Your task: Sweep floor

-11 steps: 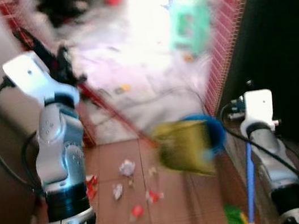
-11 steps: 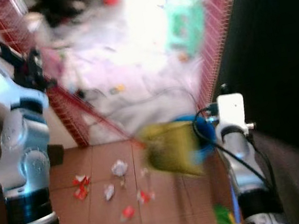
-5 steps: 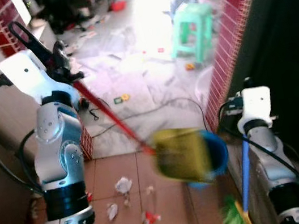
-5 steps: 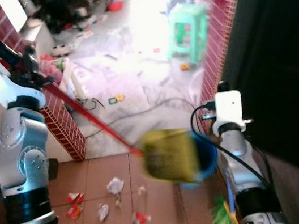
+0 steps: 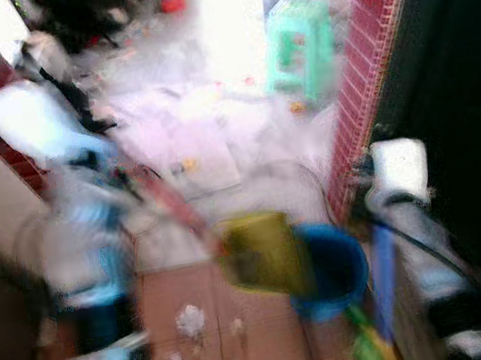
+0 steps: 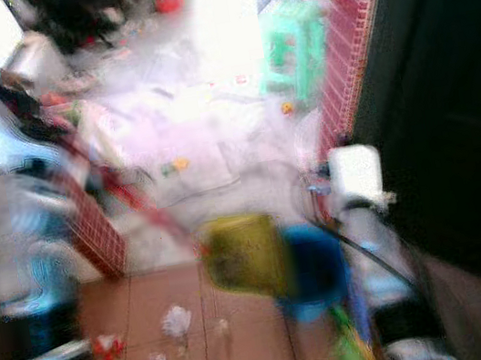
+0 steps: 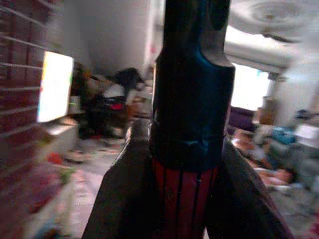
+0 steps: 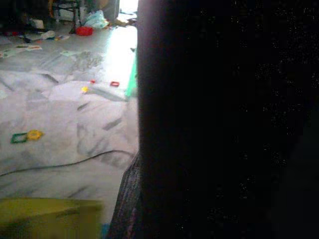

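My left gripper (image 7: 187, 164) is clamped around the red handle (image 7: 183, 201) of the dustpan, its black fingers (image 7: 124, 199) pressed against the ribbed shaft on both sides. The left arm is raised and bent, though the head views are smeared with motion blur. From it the thin red handle slants down to the yellow dustpan (image 5: 258, 256), a boxy plastic scoop that overlaps the round blue bucket (image 5: 334, 268). I cannot tell whether the right gripper is open or closed; its wrist view is mostly a dark shape. A green broom (image 5: 373, 352) with a blue stick sits by the right arm. Crumpled white and red litter (image 5: 190, 320) lies on the brown tiles. I can read no writing anywhere.
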You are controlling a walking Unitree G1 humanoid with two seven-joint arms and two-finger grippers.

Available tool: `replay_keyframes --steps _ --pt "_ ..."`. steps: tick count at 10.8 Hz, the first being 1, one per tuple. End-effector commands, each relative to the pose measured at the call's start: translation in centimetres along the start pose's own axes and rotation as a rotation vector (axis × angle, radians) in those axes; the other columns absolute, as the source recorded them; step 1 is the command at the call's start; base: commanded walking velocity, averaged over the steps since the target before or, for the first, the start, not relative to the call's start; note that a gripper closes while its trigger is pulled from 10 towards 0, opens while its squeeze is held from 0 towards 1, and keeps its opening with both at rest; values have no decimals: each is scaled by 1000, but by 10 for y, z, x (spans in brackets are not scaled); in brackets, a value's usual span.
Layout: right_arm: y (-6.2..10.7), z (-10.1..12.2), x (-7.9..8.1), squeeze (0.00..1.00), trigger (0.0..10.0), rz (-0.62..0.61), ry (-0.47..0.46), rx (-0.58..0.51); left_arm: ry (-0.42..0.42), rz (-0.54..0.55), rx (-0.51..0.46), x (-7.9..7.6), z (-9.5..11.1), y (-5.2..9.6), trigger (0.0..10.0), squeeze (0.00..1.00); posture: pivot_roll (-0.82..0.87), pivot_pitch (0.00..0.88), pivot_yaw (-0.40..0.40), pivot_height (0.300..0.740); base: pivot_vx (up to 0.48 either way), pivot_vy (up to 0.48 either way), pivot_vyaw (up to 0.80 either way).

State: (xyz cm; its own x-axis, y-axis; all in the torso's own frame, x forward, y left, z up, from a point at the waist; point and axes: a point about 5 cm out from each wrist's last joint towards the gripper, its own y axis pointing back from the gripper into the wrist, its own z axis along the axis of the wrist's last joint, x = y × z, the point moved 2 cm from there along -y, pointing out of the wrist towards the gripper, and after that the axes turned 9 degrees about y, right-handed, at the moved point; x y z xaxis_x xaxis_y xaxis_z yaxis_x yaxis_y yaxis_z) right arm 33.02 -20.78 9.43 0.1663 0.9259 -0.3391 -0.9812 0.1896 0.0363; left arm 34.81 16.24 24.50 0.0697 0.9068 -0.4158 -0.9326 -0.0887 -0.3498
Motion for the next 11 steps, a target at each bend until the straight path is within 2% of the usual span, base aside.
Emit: replay_keyframes --steps 1,2,4,7,8,11 --pt "-2 14 6 0 10000 15 -3 -52 14 -15 -94 -3 22 -3 10000 0 -78 0 30 740 461 0 0" --pt "-1 14 7 0 10000 17 -5 -51 17 -15 -94 -4 21 -3 10000 0 -79 0 30 740 461 0 0" --pt "-2 13 7 0 10000 18 -5 -49 -11 -35 -114 -8 21 -4 10000 0 -79 0 29 740 0 0 0" --pt "-2 14 7 0 10000 19 -7 -47 -52 -108 -85 -26 2 5 10000 0 -80 0 28 740 0 0 0" --pt "-2 14 8 0 10000 19 -8 -47 -50 -140 -64 -34 -8 10 10000 0 -81 0 28 740 0 0 0" --pt "-4 15 8 0 10000 18 -14 -46 -133 -332 -50 -68 -31 20 10000 0 -81 0 29 740 0 0 0"
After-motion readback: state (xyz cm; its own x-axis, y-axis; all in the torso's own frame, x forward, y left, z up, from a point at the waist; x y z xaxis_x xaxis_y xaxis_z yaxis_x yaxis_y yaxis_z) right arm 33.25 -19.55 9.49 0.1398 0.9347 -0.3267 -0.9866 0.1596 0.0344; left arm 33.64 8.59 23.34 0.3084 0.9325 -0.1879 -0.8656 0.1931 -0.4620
